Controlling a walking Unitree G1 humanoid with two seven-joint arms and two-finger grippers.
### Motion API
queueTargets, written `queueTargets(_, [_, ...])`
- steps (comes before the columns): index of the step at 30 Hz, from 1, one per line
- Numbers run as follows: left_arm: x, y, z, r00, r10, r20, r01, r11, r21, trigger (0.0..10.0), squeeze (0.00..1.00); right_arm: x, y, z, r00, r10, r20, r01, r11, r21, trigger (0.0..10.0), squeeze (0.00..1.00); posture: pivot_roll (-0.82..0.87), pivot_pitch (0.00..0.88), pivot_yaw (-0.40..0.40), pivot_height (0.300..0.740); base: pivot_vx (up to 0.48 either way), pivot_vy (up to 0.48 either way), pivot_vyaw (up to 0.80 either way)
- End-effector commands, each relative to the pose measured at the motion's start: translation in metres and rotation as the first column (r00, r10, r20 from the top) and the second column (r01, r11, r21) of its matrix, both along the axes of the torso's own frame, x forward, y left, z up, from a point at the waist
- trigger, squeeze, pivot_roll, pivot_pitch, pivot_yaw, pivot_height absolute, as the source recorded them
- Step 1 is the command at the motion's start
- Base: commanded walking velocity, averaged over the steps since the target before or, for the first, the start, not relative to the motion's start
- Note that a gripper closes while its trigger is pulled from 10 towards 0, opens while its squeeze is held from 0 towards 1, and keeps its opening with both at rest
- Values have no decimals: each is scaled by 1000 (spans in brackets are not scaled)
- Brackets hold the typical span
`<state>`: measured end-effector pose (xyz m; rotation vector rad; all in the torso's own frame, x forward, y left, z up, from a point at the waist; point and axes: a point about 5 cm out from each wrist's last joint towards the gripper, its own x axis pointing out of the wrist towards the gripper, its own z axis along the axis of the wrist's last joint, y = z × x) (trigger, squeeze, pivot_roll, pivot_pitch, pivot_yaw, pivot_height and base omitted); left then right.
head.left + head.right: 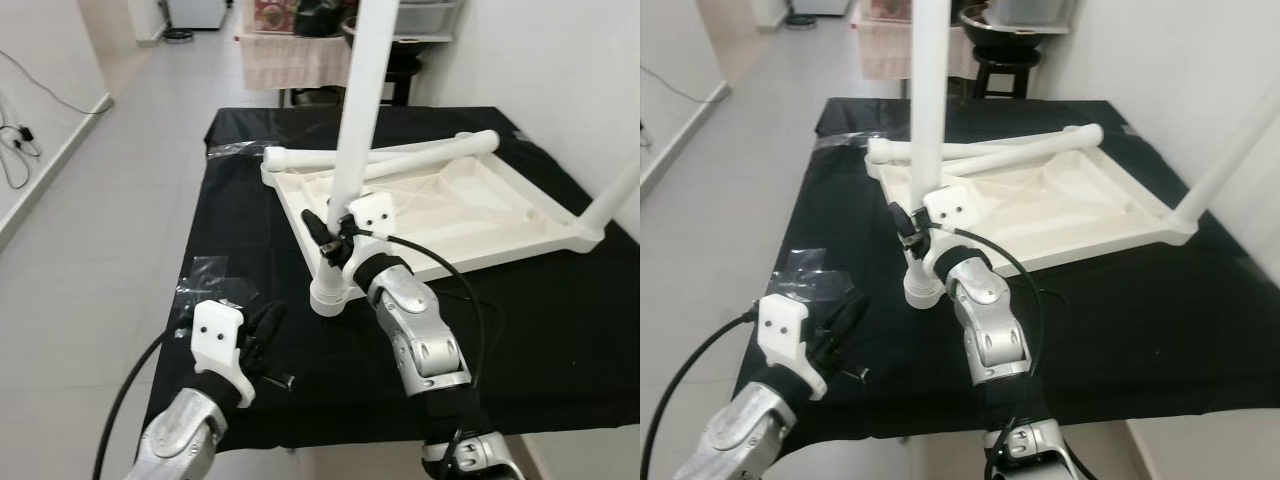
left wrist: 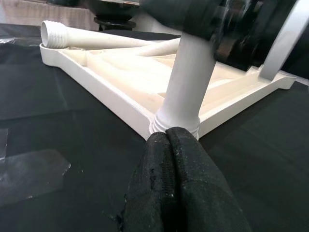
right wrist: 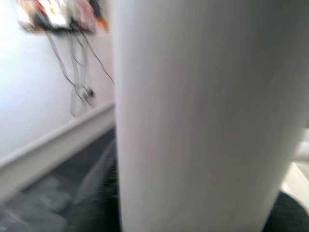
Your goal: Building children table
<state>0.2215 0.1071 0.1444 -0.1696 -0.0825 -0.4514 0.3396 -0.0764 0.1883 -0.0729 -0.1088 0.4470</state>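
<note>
Two tools | my right tool (image 1: 335,232) clenched on upright white leg (image 1: 358,110) at tabletop's (image 1: 450,215) near-left corner socket, mid black table (image 1: 560,320) | left tool (image 2: 176,159) closed, empty, near edge | plastic: light, stiff, slick; grip low near threads.

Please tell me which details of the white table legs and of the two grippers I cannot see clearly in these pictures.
- Upright leg: its top is cut off by the upper edge of both eye views.
- Right gripper: its fingers sit against the leg, hidden by its white mount; whether they clamp it is unclear.
- Right wrist view: the leg is too close and blurred; no thread or socket is visible.
- Far-right leg: cut off by the right edge.
- Left gripper: shut, idle over the black cloth.
</note>
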Motion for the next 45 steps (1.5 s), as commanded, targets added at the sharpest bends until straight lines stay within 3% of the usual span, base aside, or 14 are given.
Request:
queueTargets(1, [-1, 2, -3, 1000, 12, -20, -12, 1000, 6, 10000, 0, 0, -9, -26, 992, -49, -120, 45, 998, -34, 10000, 965, 88, 131, -21, 740, 0, 0, 0])
queueTargets(6, [0, 2, -3, 1000, 9, -21, -9, 1000, 5, 10000, 0, 1, -2, -7, 992, 101, -69, -100, 995, 26, 10000, 1000, 86, 130, -18, 740, 0, 0, 0])
queueTargets(7, [0, 2, -3, 1000, 8, -21, -8, 1000, 4, 10000, 0, 2, 1, 3, 980, 193, -38, -191, 981, 42, 10000, 290, 88, 129, -18, 740, 0, 0, 0])
queueTargets(8, [0, 2, -3, 1000, 7, -21, -7, 1000, 4, 10000, 0, 3, 2, 13, 961, 276, -7, -276, 960, 50, 10000, 0, 88, 129, -18, 740, 0, 0, 0])
queueTargets(11, [0, 2, -3, 1000, 6, -21, -6, 1000, 4, 10000, 0, 5, 3, 25, 900, 434, 31, -434, 901, -1, 10000, 0, 91, 126, -15, 740, 0, 0, 0])
queueTargets(19, [0, 2, -3, 1000, 6, -21, -6, 1000, 4, 10000, 0, 5, 3, 25, 900, 434, 31, -434, 901, -1, 10000, 0, 91, 126, -15, 740, 0, 0, 0])
queueTargets(20, [0, 1, -3, 1000, 5, -23, -5, 1000, 7, 10000, 0, 11, 5, 27, 802, 598, -1, -596, 800, -73, 10000, 0, 116, 127, -15, 740, 0, 0, 0])
queueTargets(22, [0, 1, -3, 1000, 5, -23, -5, 1000, 7, 10000, 0, 11, 5, 27, 802, 598, -1, -596, 800, -73, 10000, 0, 116, 127, -15, 740, 0, 0, 0])
queueTargets(23, [-1, 1, -4, 1000, 4, -24, -4, 1000, 9, 10000, 0, 14, 4, 26, 748, 663, -34, -663, 743, -88, 10000, 0, 116, 127, -15, 740, 0, 0, 0])
queueTargets(24, [-1, 1, -4, 1000, 4, -25, -4, 1000, 11, 10000, 0, 18, 5, 25, 724, 687, -57, -690, 721, -68, 1804, 0, 126, 130, -11, 740, 0, 0, 0])
queueTargets(25, [-2, 1, -4, 1000, 4, -26, -3, 1000, 12, 10000, 0, 22, 5, 23, 713, 697, -72, -701, 712, -42, 0, 0, 126, 130, -11, 740, 0, 0, 0])
queueTargets(39, [-4, 0, -4, 1000, 2, -27, -1, 1000, 13, 10000, 0, 28, -18, 3, 788, 604, -120, -611, 791, -35, 0, 0, 130, 139, -13, 740, 0, 0, 0])
queueTargets(42, [-4, 1, -4, 1000, 3, -27, -2, 1000, 15, 10000, 0, 30, -32, -24, 903, 365, -228, -397, 911, -113, 0, 0, 128, 142, -28, 740, 0, 0, 0])
queueTargets(45, [-5, 2, -4, 1000, 5, -27, -4, 1000, 16, 10000, 0, 16, -28, -48, 939, 151, -308, -177, 982, -59, 0, 0, 122, 148, -34, 740, 0, 0, 0])
